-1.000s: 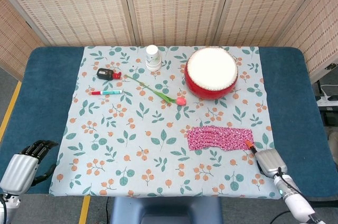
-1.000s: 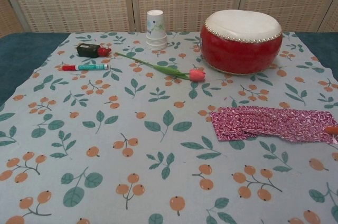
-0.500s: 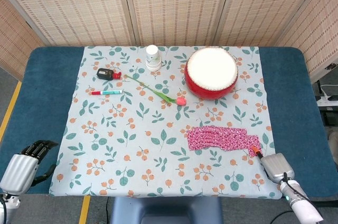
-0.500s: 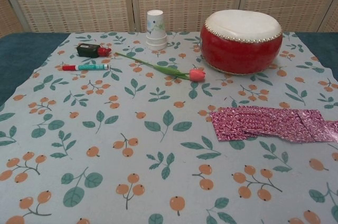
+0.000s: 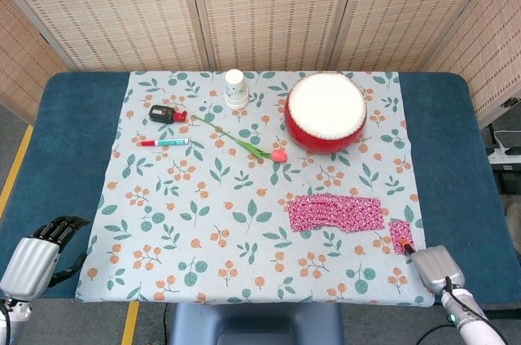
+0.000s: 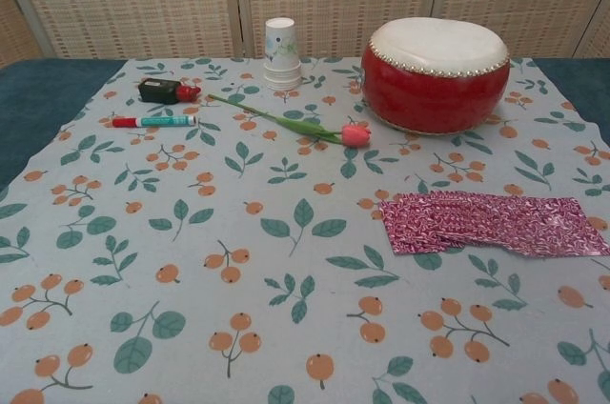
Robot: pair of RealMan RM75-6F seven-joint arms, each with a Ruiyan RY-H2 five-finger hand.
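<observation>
A stack of pink patterned sheets [image 5: 335,213] [image 6: 481,224] lies on the floral cloth [image 5: 203,223] at the front right. One small pink sheet [image 5: 400,236] lies apart from it, nearer the front edge. My right hand [image 5: 434,266] is at the cloth's front right corner and pinches that sheet's near end with an orange fingertip [image 5: 406,249]. At the table's front left corner my left hand [image 5: 37,254] hangs off the cloth. Its dark fingers [image 5: 61,227] are loosely bent and it holds nothing. Neither hand shows in the chest view.
A red drum [image 5: 326,111] [image 6: 435,72] stands at the back right, a stack of paper cups [image 5: 235,89] [image 6: 281,53] at the back middle. A tulip [image 5: 279,155] [image 6: 355,135], a marker [image 5: 163,142] [image 6: 151,121] and a small black-and-red object [image 5: 167,114] [image 6: 167,91] lie back left. Wicker screens stand behind.
My right hand has drawn back toward the front right corner, pulling one pink sheet off the stack's right end. The left hand has not moved.
</observation>
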